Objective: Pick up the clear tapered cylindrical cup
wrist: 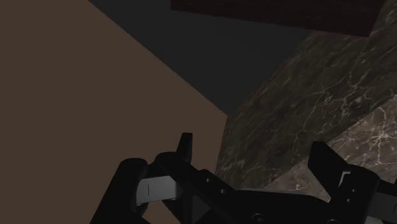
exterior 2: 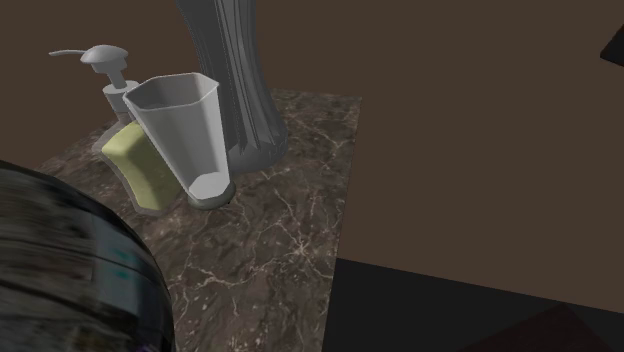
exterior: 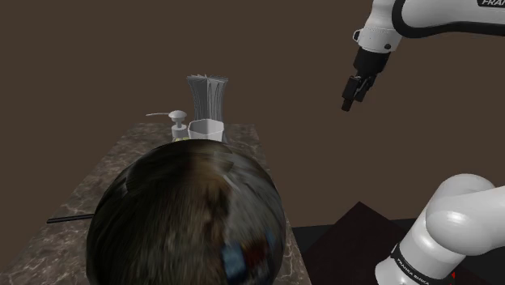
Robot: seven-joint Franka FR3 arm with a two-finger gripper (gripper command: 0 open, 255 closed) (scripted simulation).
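Note:
The clear tapered cup stands upright on the marble counter, its rim wider than its base. In the shoulder view the cup peeks out from behind a large dark ball. My black gripper hangs high in the air, well off to that view's right of the cup and beyond the counter's edge. Seen from the wrist, the gripper is open: its fingers stand apart with nothing between them, over the counter's edge.
A tall ribbed grey vase stands right behind the cup. A pump soap dispenser and a yellow-green sponge sit close beside it. The big dark glossy ball covers the near counter. A thin dark stick lies beside it.

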